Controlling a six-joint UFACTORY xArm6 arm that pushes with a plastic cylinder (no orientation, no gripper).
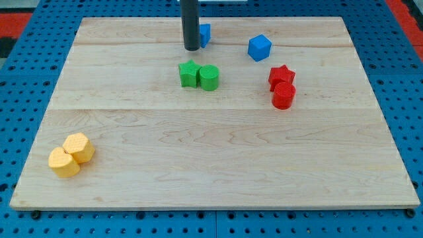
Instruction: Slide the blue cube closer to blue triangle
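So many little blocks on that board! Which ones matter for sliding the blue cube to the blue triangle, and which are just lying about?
In the job:
blue cube
blue triangle, partly hidden behind the rod
my tip, just left of the triangle

Lying about:
green star
green cylinder
red star
red cylinder
two yellow blocks

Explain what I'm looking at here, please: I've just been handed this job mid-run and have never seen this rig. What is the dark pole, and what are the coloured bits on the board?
There is one camera view, looking down at a pale wooden board on a blue perforated base. The dark pole is the robot arm's straight rod; it has no pincer and holds nothing, it only pushes. My tip sits near the view's top, just left of the small blue triangle block, which it partly hides. The blue cube lies to the right, apart from it. Below the tip are a green star block touching a green cylinder. To the right are a red star block and red cylinder. Two yellow blocks sit at bottom left.
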